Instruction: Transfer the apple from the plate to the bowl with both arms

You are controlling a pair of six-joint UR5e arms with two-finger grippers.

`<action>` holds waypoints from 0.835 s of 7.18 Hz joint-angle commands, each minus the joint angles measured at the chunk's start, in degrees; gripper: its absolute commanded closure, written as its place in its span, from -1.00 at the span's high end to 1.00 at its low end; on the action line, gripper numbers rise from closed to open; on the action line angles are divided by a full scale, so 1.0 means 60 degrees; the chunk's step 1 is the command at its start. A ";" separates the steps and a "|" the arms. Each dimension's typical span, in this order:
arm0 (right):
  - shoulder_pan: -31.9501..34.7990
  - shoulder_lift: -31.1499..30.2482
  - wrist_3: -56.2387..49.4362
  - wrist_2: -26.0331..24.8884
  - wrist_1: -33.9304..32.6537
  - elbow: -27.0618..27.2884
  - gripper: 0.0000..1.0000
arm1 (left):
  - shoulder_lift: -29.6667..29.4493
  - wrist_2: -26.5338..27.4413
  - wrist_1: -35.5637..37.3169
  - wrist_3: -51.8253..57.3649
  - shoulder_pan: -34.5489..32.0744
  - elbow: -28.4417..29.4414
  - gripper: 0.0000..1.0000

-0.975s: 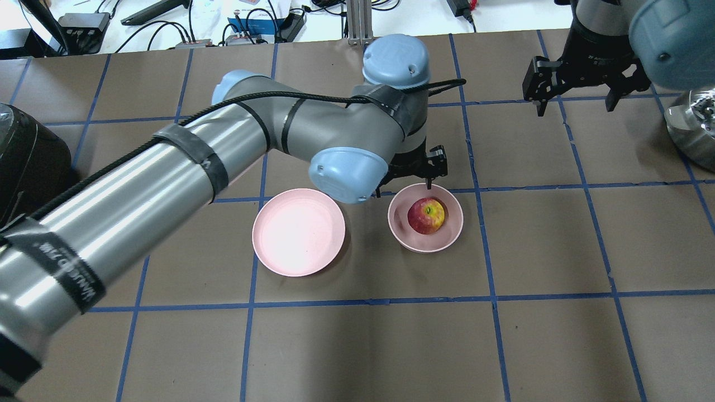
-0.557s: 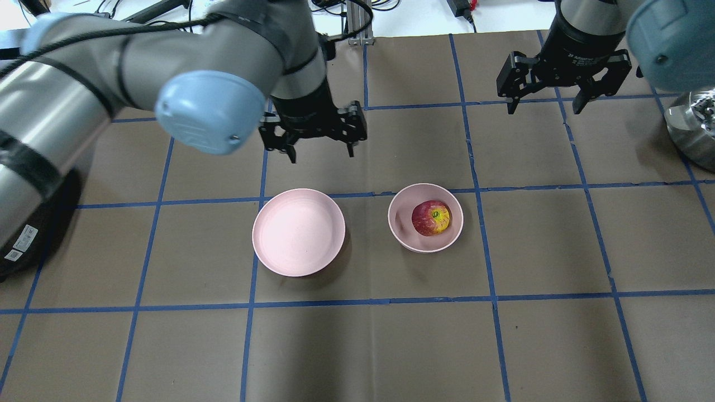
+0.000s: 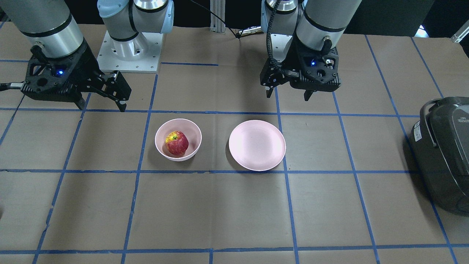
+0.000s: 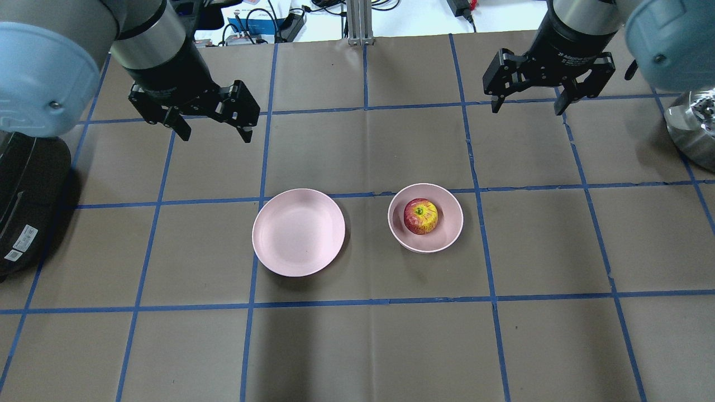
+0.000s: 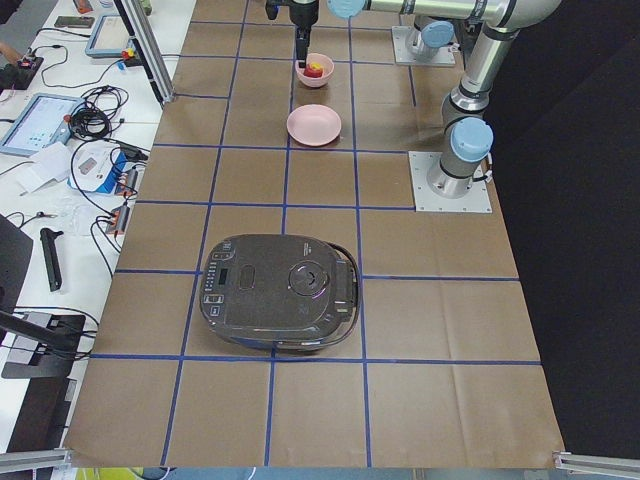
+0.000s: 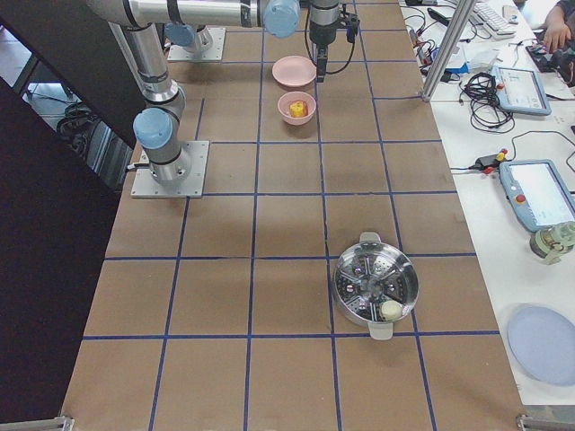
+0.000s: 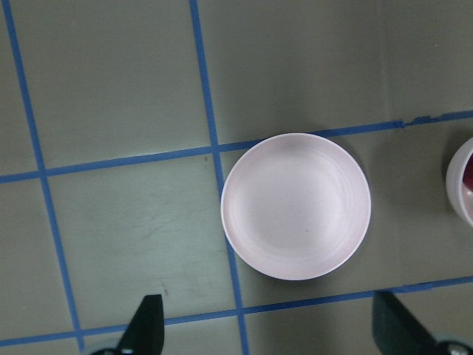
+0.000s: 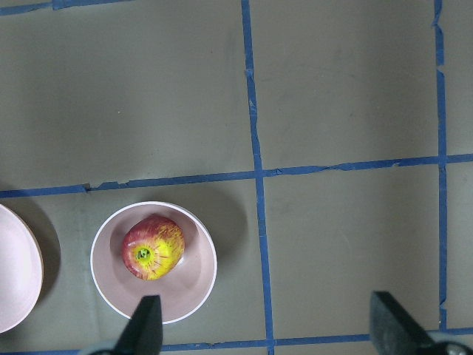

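Your apple [image 4: 420, 216] sits inside the bowl [image 4: 450, 229], low in the hollow, a little toward the plate-side wall. The curved sides cradle it, which is likely why it rests without rolling. Its stem dimple and yellow patch face upward, so the stem axis stands close to upright with a slight lean. The fruit is nearly round, so no real long axis governs how it lies.

The plate [image 4: 298, 231] lies just beside the bowl, not touching it, and you can see it is bare. Judged from that, the transfer looks done.

The left tool [image 4: 215, 134] hangs above the tabletop [image 4: 368, 346] near the plate, fingers spread and gripping nothing. Its wrist view looks straight down on the bare plate. The right tool [image 4: 526, 110] hangs likewise near the bowl, fingers spread wide and empty, and its wrist view shows the apple in the bowl below. Both are well apart from the dishes, probably held high so that nothing gets knocked.

A dark cooker [image 3: 445, 154] stands at the tabletop's end on the robot's left.
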 commanded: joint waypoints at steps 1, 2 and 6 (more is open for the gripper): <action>0.0000 -0.0007 0.0010 -0.0043 0.0000 0.0002 1.00 | 0.0044 0.0355 -0.0070 0.0818 0.0174 0.0002 1.00; 0.0014 -0.0036 0.0024 -0.0173 0.0029 -0.0013 1.00 | 0.0059 0.0136 -0.0244 0.0165 0.0203 0.0089 1.00; 0.0410 -0.0007 0.0142 -0.0570 0.0000 0.0002 1.00 | 0.0234 -0.0319 -0.0568 -0.1319 0.0554 0.0192 1.00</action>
